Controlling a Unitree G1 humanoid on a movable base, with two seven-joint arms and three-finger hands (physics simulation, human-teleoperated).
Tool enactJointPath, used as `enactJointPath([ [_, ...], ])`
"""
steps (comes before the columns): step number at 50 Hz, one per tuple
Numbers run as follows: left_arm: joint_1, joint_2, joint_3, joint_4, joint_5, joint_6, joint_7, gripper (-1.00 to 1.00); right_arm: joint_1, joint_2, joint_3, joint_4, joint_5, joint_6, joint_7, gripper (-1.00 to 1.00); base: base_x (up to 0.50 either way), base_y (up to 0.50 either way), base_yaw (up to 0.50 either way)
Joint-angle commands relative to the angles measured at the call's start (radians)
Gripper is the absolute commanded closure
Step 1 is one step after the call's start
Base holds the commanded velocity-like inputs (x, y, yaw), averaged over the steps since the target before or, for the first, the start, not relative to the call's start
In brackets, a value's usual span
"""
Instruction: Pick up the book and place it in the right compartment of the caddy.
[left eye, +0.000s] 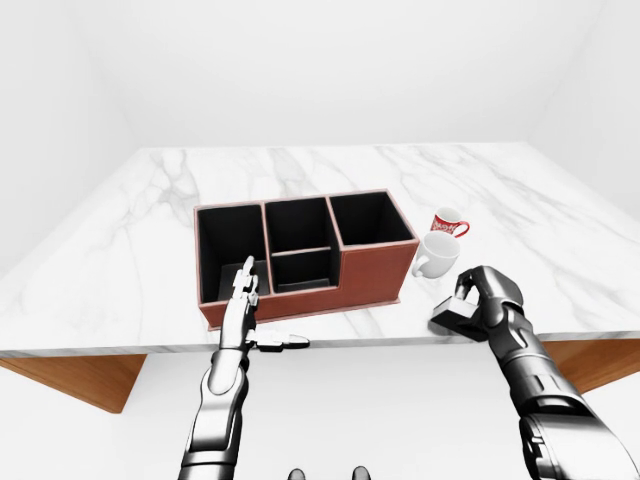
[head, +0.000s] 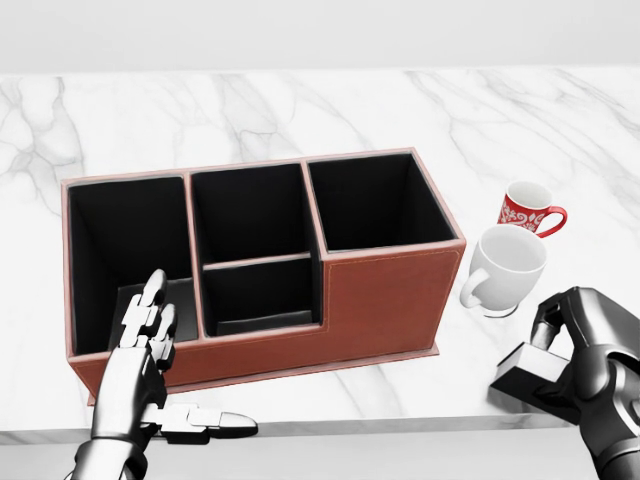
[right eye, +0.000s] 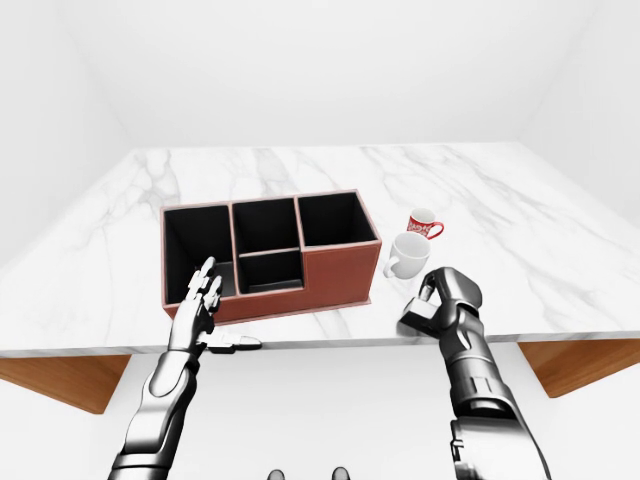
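So the reddish-brown leather caddy with black-lined compartments (head: 390, 285) sits in the middle of the head view on the white marble counter (head: 300, 110), with one big slot at its left end, a middle slot split into an upper and a lower part, and one slot at its right end. The small dark grey book (head: 527, 372) is at the lower right of the head view, right at the counter's near edge and well off to the right of the caddy, not in any compartment. The right robot hand (head: 585, 345) is curled over it from above with fingers wrapped round it, so it looks clamped on the book; I can't tell whether the book is off the surface or just resting on it. Just above that hand is a plain white ceramic mug (head: 505, 268), and touching or almost touching it further up is a red mug with a white pattern (head: 528, 210). The left robot hand (head: 145, 345) is at the lower left, fingers spread straight and apart, standing upright just in front of the caddy's left compartment wall and gripping nothing.
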Motion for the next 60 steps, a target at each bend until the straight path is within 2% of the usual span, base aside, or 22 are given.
enactJointPath([
  [1, 0.0, 0.0, 0.0, 0.002, 0.002, -0.002, -0.002, -1.0, 0.16, 0.056, -0.002, 0.058, 0.112, 0.0, 0.046, 1.0, 0.0, 0.0, 0.0],
  [5, -0.001, 0.0, 0.0, 0.004, 0.002, -0.004, -0.002, -1.0, 0.183, 0.058, -0.004, -0.027, 0.097, 0.0, 0.039, 1.0, 0.0, 0.0, 0.0],
  [8, -0.003, 0.0, 0.0, 0.012, 0.002, -0.009, -0.002, -1.0, 0.224, 0.062, -0.014, -0.154, 0.069, 0.0, 0.077, 1.0, 0.0, 0.0, 0.0],
  [15, 0.001, -0.001, -0.001, 0.001, 0.003, -0.002, -0.002, -1.0, 0.321, 0.096, -0.051, -0.503, -0.045, 0.0, 0.21, 1.0, 0.0, 0.0, 0.0],
  [17, 0.001, -0.001, -0.002, 0.003, 0.004, -0.005, -0.002, -1.0, 0.358, 0.109, -0.061, -0.655, -0.092, 0.0, 0.284, 1.0, 0.0, 0.0, 0.0],
  [20, 0.005, -0.001, -0.003, -0.007, 0.004, 0.001, -0.002, -1.0, 0.388, 0.132, -0.073, -0.809, -0.159, 0.0, 0.37, 1.0, 0.0, 0.0, 0.0],
  [23, 0.004, -0.001, -0.002, -0.002, 0.004, -0.003, -0.002, -1.0, 0.405, 0.154, -0.08, -0.916, -0.222, 0.0, 0.435, 1.0, 0.0, 0.0, 0.0],
  [25, 0.003, -0.001, -0.002, 0.005, 0.005, -0.011, -0.002, -1.0, 0.412, 0.169, -0.085, -0.962, -0.256, 0.0, 0.465, 1.0, 0.0, 0.0, 0.0],
  [41, 0.001, -0.001, -0.003, 0.0, 0.006, -0.002, -0.003, -1.0, 0.427, 0.205, -0.142, -1.332, -0.449, 0.0, 0.775, 1.0, 0.0, 0.0, 0.0],
  [45, -0.002, -0.001, -0.002, 0.016, 0.006, -0.016, -0.004, -1.0, 0.417, 0.212, -0.153, -1.405, -0.487, 0.0, 0.841, 1.0, 0.0, 0.0, 0.0],
  [54, -0.003, 0.0, -0.001, 0.017, 0.006, -0.017, -0.004, -1.0, 0.351, 0.198, -0.179, -1.558, -0.555, 0.0, 0.849, 1.0, 0.0, 0.0, 0.0],
  [60, 0.004, -0.001, -0.004, -0.002, 0.008, -0.007, -0.003, -1.0, 0.286, 0.194, -0.167, -1.62, -0.583, 0.0, 0.849, 1.0, 0.0, 0.0, 0.0],
])
